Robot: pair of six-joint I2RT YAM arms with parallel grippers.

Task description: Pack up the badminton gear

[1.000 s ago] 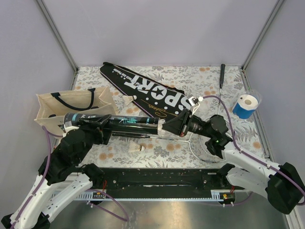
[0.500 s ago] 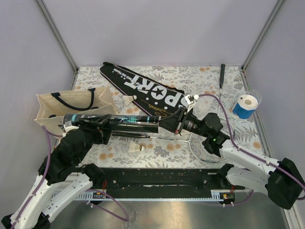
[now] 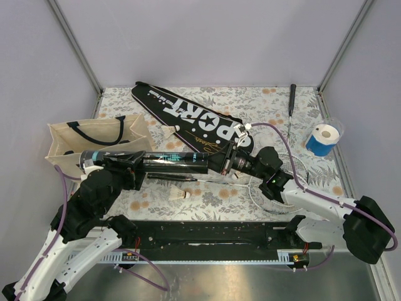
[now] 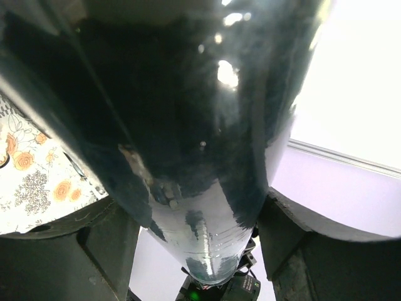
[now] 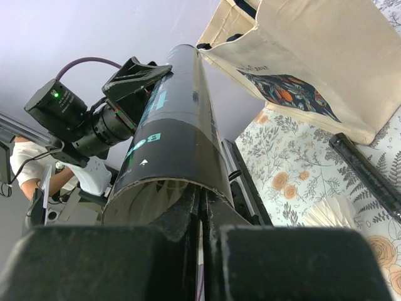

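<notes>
My left gripper (image 3: 128, 166) is shut on the long black tube (image 3: 169, 162) with teal print and holds it level over the table; the tube fills the left wrist view (image 4: 188, 125). My right gripper (image 3: 216, 164) has its fingertips inside the tube's open right end, shut on a white shuttlecock whose feathers show inside the mouth (image 5: 156, 194). Two more shuttlecocks lie on the table, one in front of the tube (image 3: 182, 196) and one by the cover (image 3: 169, 130). The black "SPORT" cover (image 3: 188, 116) lies behind. The silver racket (image 3: 289, 106) lies on the right.
A beige tote bag (image 3: 94, 138) stands at the left, just past the tube's closed end. A blue and white roll (image 3: 323, 139) sits at the right wall. A thin black rod (image 3: 172, 179) lies under the tube. A black rail (image 3: 200, 232) runs along the front.
My right gripper has moved left with the shuttlecock until its fingertips entered the tube's open end. The tube and left gripper have barely moved.
</notes>
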